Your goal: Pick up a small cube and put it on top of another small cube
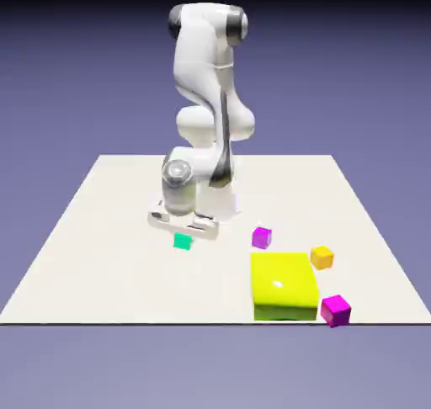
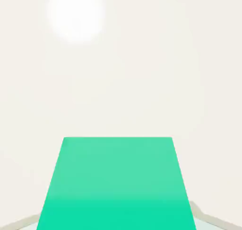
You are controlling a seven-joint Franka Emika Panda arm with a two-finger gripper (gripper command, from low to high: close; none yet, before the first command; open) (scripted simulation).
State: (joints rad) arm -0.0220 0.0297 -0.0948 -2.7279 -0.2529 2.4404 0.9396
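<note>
The small teal cube [image 1: 183,242] rests on the white table, left of the other blocks in the exterior view. My gripper [image 1: 183,236] is lowered straight over it, its fingers reaching down around it. In the hand view the teal cube [image 2: 118,181] fills the lower middle, large, between my grey fingertips [image 2: 207,216], of which only slivers show at the bottom corners. The jaws are shut on the cube, which still looks to be on the table surface.
A magenta cube [image 1: 262,237] sits to the exterior view's right of the gripper. Beyond it lie an orange cube [image 1: 321,257], a big yellow block [image 1: 284,286] and a second magenta cube [image 1: 335,310] near the table's front edge [image 1: 126,321].
</note>
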